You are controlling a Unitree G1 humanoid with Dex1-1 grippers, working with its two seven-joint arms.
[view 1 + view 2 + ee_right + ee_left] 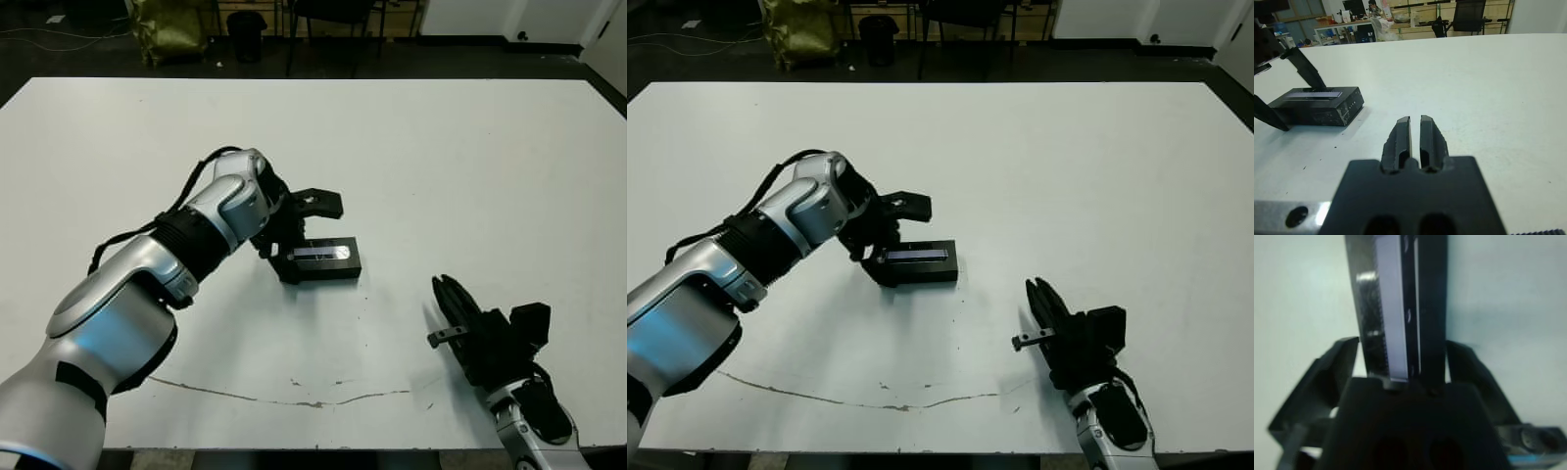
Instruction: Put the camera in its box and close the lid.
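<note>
The box [325,270] lies near the table's middle with the lid [321,253] seated on top, its glossy strip facing up. My left gripper [302,233] is open and straddles the box's left end, one finger [319,203] beyond it and the other on the near side. In the left wrist view the strip-marked lid [1393,308] runs away between the spread fingers [1317,377]. The camera is hidden. My right gripper [448,297] rests low at the front right, shut and holding nothing, well apart from the box [1317,105].
A thin dark crack line [294,399] runs across the white table [470,157] near its front edge. Chairs and a yellow-green bag [171,29] stand on the floor beyond the far edge.
</note>
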